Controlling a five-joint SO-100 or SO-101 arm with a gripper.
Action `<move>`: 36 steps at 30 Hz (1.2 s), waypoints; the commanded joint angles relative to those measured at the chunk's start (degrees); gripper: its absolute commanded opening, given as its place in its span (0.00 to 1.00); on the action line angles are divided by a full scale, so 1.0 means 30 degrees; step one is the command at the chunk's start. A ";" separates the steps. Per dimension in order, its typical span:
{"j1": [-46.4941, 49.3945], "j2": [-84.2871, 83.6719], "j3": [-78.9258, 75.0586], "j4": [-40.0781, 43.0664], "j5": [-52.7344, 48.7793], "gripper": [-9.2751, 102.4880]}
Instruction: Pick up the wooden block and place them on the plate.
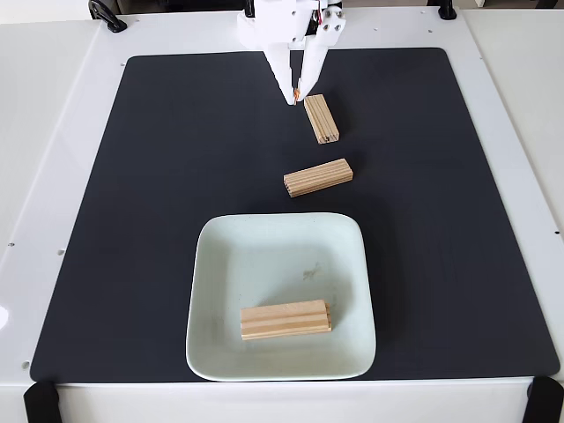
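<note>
1. Wooden blocks: three visible in the fixed view. One block (285,320) lies flat inside the plate (211,264), near its front rim, long axis across the view. A second block (318,177) rests on the black mat (176,176) just behind the plate's rear rim, slightly angled. A third block (322,118) lies farther back, long axis running roughly front to back.
2. Gripper (295,92): white, at the back of the mat, tips pointing down and close together with only a thin gap, holding nothing. Tips sit just beside the rear left corner of the third block; contact cannot be told.
3. Step in hand, as judged: one block delivered, approach to the third block under way.
4. Next move calls for spreading the jaws, shifting slightly right in the view over the block's narrow width, then descending and closing.
5. Room: mat open on both sides; the second block lies between the target and the plate, so carry high. Plate has free space behind the delivered block. White table (53,132) borders the mat.
</note>
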 commanded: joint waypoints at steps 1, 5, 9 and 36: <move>-0.0410 0.0791 -0.0322 0.0498 0.1934 0.08; -0.0732 0.0762 -0.0322 0.0469 0.3779 0.08; -0.1582 0.0762 -0.0117 0.0469 0.4629 0.08; -0.2051 0.0762 0.0879 0.0234 0.4688 0.44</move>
